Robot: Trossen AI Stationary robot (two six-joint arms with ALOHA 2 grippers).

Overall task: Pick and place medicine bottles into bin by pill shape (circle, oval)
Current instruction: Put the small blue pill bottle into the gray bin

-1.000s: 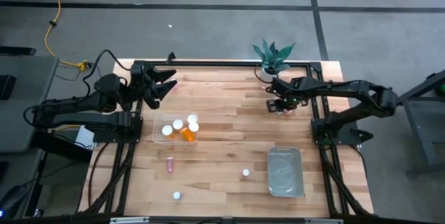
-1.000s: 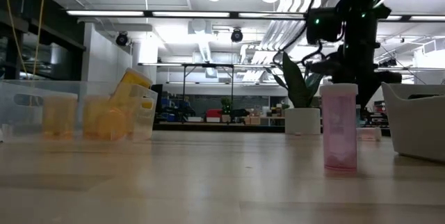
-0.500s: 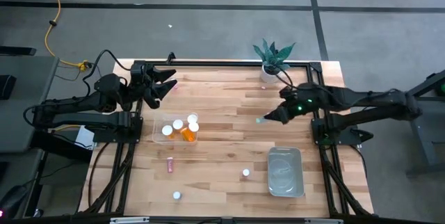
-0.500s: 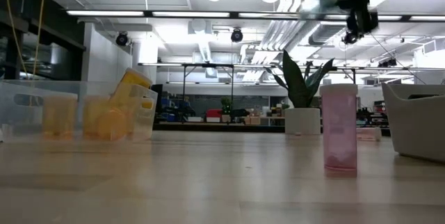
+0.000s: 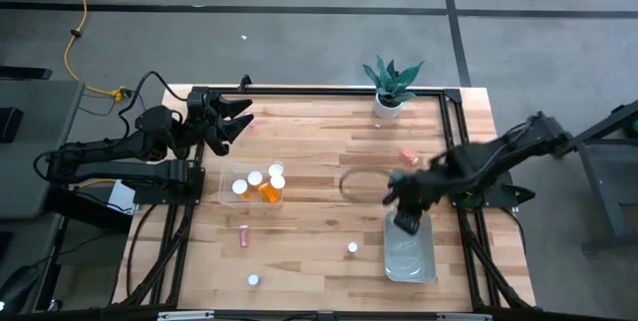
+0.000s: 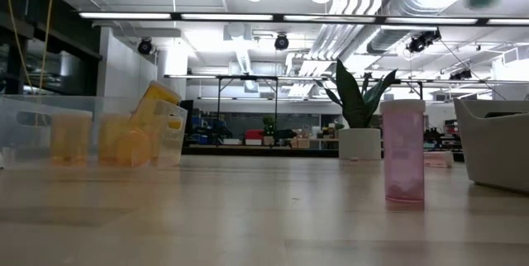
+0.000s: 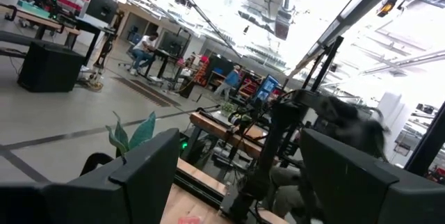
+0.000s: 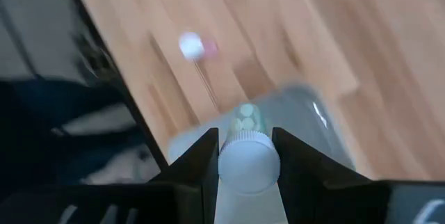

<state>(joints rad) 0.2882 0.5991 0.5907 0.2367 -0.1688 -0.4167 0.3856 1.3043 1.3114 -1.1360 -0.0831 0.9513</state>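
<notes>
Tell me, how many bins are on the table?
2. One clear bin sits on the left half of the table, with bottles inside. The other bin sits near the front right corner. No other bin shows.

Four orange bottles (image 5: pixel 263 183) with white caps sit in the clear bin (image 5: pixel 227 197). A pink bottle (image 5: pixel 243 235) lies on the table; two small bottles (image 5: pixel 352 248) stand nearby
</notes>
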